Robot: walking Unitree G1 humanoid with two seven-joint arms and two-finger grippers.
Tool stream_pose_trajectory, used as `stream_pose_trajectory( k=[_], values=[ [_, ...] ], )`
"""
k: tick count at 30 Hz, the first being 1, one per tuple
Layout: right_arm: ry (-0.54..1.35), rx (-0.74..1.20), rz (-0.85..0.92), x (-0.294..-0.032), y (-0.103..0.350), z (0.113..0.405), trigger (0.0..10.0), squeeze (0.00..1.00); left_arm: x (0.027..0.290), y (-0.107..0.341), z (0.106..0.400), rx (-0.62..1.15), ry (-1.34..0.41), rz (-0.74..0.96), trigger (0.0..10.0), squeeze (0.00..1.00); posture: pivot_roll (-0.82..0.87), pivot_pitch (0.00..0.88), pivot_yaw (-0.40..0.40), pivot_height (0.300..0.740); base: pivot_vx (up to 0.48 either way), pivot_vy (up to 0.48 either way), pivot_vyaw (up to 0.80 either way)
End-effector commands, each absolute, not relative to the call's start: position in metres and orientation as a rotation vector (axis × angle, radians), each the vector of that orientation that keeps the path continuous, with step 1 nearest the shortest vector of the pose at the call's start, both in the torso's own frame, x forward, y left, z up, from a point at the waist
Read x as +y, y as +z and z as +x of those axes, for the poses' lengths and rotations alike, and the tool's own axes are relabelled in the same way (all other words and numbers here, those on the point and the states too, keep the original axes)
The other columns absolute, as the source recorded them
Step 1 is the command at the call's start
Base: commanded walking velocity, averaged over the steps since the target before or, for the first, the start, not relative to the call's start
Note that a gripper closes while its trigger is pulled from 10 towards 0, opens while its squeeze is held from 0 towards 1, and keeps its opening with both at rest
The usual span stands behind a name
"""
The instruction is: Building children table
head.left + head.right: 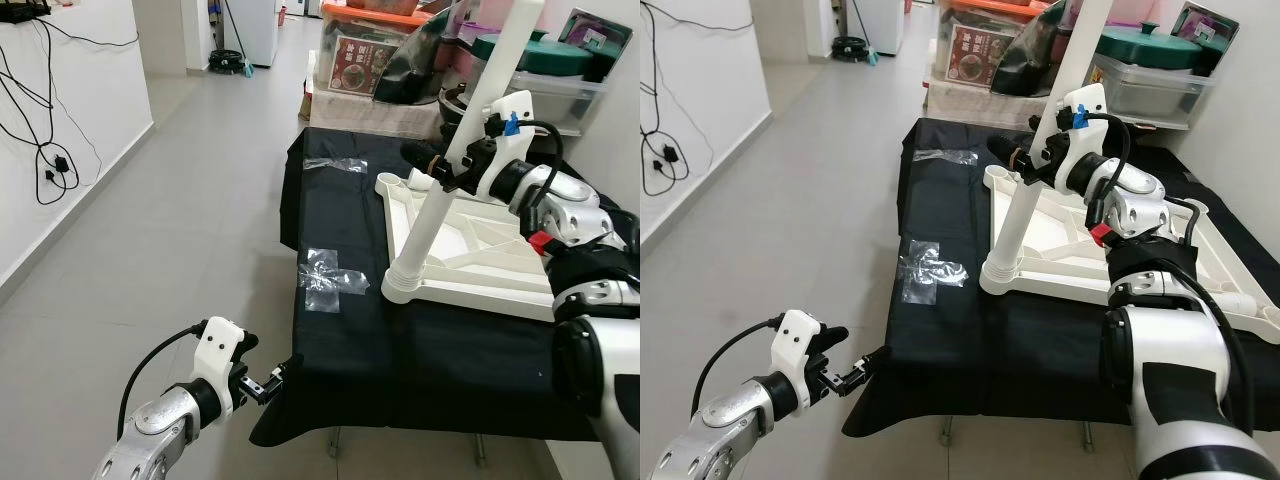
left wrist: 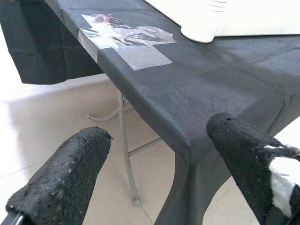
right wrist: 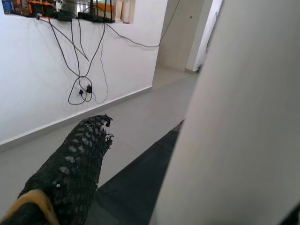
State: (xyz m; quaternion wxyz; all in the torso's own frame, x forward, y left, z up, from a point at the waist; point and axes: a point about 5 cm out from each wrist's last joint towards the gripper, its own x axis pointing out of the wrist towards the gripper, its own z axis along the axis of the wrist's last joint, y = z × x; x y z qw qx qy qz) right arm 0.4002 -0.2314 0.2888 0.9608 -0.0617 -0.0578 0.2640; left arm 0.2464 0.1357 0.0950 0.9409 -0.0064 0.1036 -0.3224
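Grasping the white table leg (image 1: 455,175) at mid-length, the right hand (image 1: 440,165) holds it tilted, with the leg's lower end seated in the near-left corner socket of the upturned white tabletop (image 1: 480,255). The tabletop lies on the black-covered bench (image 1: 400,350). The left hand (image 1: 262,385) hovers released, fingers apart, just off the bench's near-left corner. Clear tape (image 1: 325,280) sits on the cover beside the leg base.
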Motion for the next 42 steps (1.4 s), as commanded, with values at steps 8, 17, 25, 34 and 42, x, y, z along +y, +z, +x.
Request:
stream_pose_trajectory(
  k=[8, 17, 25, 34, 42],
  values=[
    [0.509, -0.138, -0.135, -0.239, 0.291, 0.4, 5.2, 0.0, 0.134, 0.091, 0.244, 0.226, -0.654, -0.015, 10.0, 0.0, 0.02, 0.0, -0.123, 0.74, 0.0, 0.0, 0.0],
    [0.504, -0.144, -0.136, -0.239, 0.291, 0.4, 0.0, 0.0, 0.135, 0.092, 0.244, 0.224, -0.651, -0.013, 10.0, 0.0, 0.03, 0.0, -0.124, 0.74, 0.0, 0.0, 0.0],
    [0.486, -0.166, -0.116, -0.24, 0.291, 0.4, 0.0, 0.0, 0.136, 0.092, 0.244, 0.225, -0.652, -0.011, 10.0, 0.0, 0.03, 0.0, -0.12, 0.74, 0.0, 0.0, 0.0],
    [0.381, -0.153, -0.08, -0.236, 0.281, 0.405, 0.0, 0.0, 0.135, 0.092, 0.245, 0.224, -0.654, -0.011, 10.0, 0.0, 0.02, 0.0, -0.118, 0.74, 0.0, 0.0, 0.0],
    [0.14, -0.075, -0.05, -0.232, 0.261, 0.412, 0.0, 0.0, 0.134, 0.092, 0.245, 0.225, -0.656, -0.013, 10.0, 0.0, 0.02, 0.0, -0.116, 0.74, 0.0, 0.0, 0.0]
  ],
)
